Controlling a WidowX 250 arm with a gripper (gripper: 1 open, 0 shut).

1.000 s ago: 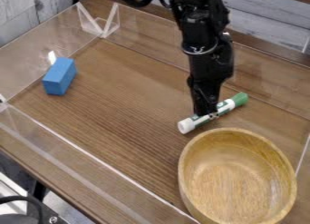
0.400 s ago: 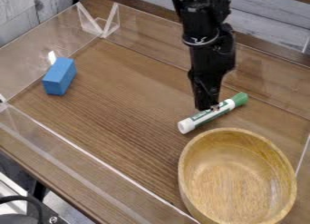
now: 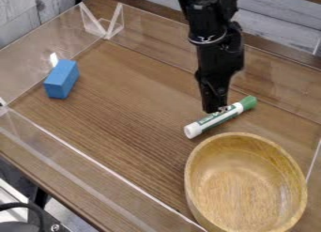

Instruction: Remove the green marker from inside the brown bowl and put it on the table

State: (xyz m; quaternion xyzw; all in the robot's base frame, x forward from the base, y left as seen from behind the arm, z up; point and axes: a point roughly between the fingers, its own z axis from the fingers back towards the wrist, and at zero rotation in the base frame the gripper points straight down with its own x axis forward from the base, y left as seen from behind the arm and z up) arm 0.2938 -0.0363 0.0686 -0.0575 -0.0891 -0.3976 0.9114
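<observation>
Wood-grain tabletop, the table (image 3: 126, 132) fenced by clear acrylic walls, carries everything in view. On it lies the green marker (image 3: 220, 117), flat on the bare wood just beyond the far rim of the brown bowl (image 3: 246, 184), which is empty; the task looks essentially finished. The marker's long axis runs diagonally, green cap toward the far right, other end toward the near left. Above its middle the gripper (image 3: 209, 97) points steeply down with its jaws pressed together, apparently clear of the barrel, though the view is too coarse to be sure. A blue block (image 3: 60, 79) sits well apart at the left.
</observation>
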